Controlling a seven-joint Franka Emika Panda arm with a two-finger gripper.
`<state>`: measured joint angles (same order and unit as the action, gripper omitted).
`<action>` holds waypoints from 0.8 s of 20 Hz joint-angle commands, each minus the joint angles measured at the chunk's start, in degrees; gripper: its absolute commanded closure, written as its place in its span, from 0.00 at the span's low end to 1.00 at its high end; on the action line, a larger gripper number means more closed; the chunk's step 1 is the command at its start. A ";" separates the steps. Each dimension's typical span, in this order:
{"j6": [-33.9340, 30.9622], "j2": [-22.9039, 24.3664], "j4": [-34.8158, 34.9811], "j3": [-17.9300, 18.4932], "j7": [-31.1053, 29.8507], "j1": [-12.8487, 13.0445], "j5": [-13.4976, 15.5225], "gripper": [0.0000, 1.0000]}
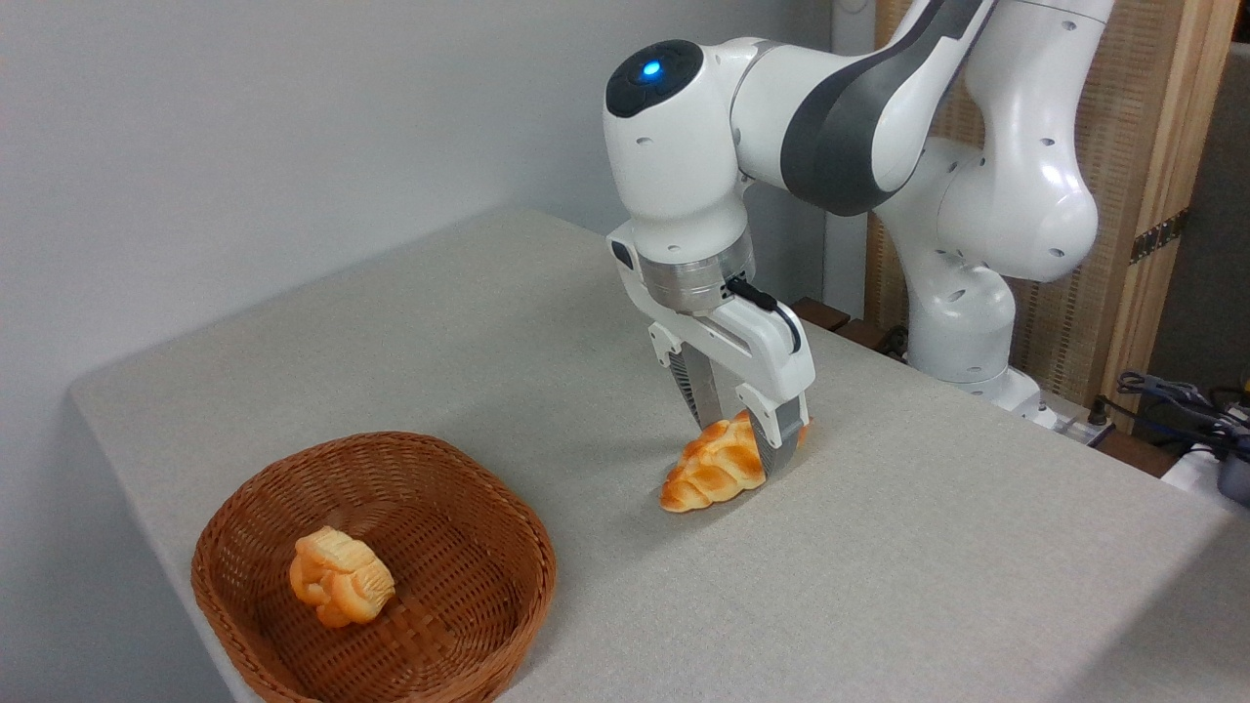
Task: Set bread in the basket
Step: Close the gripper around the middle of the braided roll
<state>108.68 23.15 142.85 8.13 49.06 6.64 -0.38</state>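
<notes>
The bread (711, 471), a glossy golden braided loaf, lies on the grey table (879, 547) right of centre. My gripper (744, 447) comes straight down over its right end. One finger stands behind the loaf and the other in front, but the gripper is open, not shut on the bread. The loaf's left tip points toward the basket and rests at table level. The basket (244, 508), round reddish-brown wicker, sits at the front left, about a loaf's length from the bread.
A smaller pale chunky bun (340, 576) lies inside the basket, left of its middle. The arm's white base (962, 342) stands at the table's far right edge, with cables (1172, 391) beyond it. The table's left edge runs just past the basket.
</notes>
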 commanded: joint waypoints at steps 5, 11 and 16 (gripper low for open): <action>2.15 -1.08 0.94 0.49 0.51 1.44 -0.32 0.01; 1.98 -1.17 0.94 0.49 0.60 1.71 -0.32 0.45; 1.71 -1.08 0.85 0.49 0.60 1.80 -0.41 0.54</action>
<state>109.40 21.78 143.02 8.11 49.06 7.95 -0.38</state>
